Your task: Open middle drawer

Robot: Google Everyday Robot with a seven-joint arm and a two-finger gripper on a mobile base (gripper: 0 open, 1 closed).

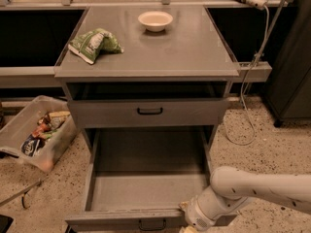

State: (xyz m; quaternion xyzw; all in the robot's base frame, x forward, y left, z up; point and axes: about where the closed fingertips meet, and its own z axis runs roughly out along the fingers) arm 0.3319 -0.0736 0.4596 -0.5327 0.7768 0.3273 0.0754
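The middle drawer (pixel 146 191) is pulled far out of the grey cabinet, and its plain grey inside shows bare. Its front (pixel 121 221) lies along the bottom edge of the view, with a small black bar handle (pixel 152 224). My gripper (pixel 188 223) is at the right end of that front, at the very bottom of the view, on the end of my white arm (pixel 252 188), which comes in from the right. The top drawer front (pixel 148 112) above is nearly closed.
On the cabinet top (pixel 194 52) lie a green snack bag (pixel 95 44) and a white bowl (pixel 155 20). A clear bin of packets (pixel 34 132) stands on the floor at the left. A cable (pixel 252 81) hangs at the right beside a dark cabinet (pixel 291 67).
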